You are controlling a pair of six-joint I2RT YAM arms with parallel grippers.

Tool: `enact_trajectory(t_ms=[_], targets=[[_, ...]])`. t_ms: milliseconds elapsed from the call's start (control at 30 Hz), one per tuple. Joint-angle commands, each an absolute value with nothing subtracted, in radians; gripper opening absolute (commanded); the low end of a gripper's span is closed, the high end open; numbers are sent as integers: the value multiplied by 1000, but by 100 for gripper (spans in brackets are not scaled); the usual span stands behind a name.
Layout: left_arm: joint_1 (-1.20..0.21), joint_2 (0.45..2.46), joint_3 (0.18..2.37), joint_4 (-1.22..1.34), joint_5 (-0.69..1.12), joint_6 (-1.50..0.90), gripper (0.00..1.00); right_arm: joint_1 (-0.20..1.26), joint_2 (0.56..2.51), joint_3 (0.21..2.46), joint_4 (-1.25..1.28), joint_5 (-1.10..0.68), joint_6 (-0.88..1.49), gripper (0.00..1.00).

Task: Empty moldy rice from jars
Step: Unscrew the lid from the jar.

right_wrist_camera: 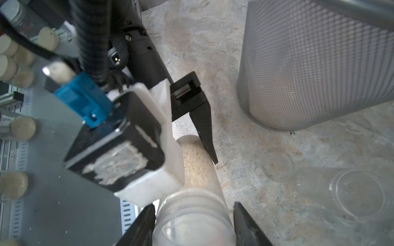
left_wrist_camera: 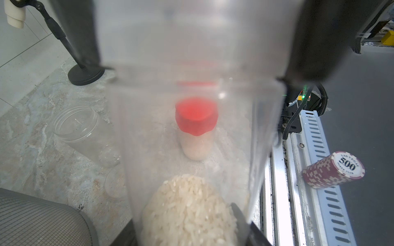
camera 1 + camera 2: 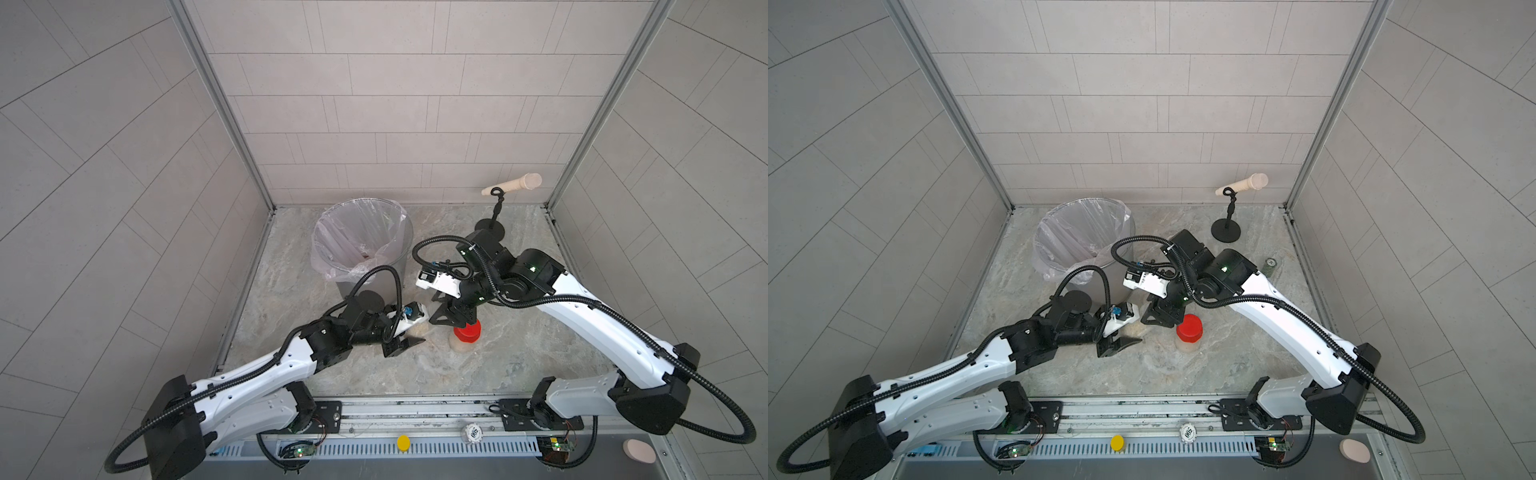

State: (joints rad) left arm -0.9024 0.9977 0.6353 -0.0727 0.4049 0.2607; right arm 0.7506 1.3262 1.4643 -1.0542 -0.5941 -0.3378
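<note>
Left wrist, 3 jars (image 2: 81, 127), 2 with rice (image 2: 187, 213)

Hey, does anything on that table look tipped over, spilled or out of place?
One empty clear jar stands upright on the table, lidless, and the red-lidded jar stands upright too. A loose clear lid lies flat beside it. Nothing looks spilled.

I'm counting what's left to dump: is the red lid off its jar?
No, the red lid sits closed on top of its upright jar.
</note>
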Motion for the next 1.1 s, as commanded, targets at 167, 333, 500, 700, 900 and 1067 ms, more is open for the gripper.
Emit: enact_trajectory(t_ms=[167, 333, 500, 700, 900, 1067], targets=[[-881, 998, 659, 59, 396, 209, 28, 716, 1295, 1422, -1134, -654, -567, 54], [-881, 1007, 670, 66, 387, 209, 28, 707, 1280, 1412, -1113, -645, -575, 62], [-881, 1017, 675, 70, 380, 210, 28, 704, 1243, 1378, -1058, -625, -574, 72], [-881, 1021, 668, 91, 375, 203, 28, 681, 1186, 1350, -988, -569, -533, 80], [-881, 1009, 662, 93, 368, 202, 29, 623, 1111, 1295, -933, -546, -452, 83], [-881, 994, 657, 92, 367, 208, 29, 612, 1020, 1241, -841, -459, -252, 84]])
